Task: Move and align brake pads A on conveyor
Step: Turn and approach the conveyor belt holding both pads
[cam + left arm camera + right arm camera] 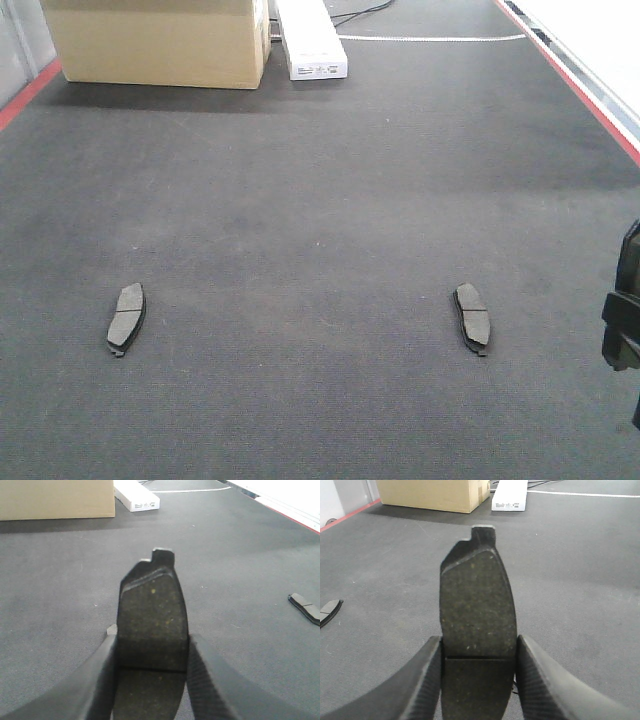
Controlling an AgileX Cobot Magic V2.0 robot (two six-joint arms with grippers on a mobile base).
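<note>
Open conveyor (320, 200) ahead; cardboard box (160, 40) sits at its far left.

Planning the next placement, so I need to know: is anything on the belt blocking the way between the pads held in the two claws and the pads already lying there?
Nothing visible does. The left claw and right claw each grip a brake pad; the conveyor is bare around the two lying pads. The cardboard box and white box sit far behind.

I see my left claw (152, 680) clamped on a brake pad (152, 617) above the conveyor (225, 555); second pad (305, 607) lies right.
</note>
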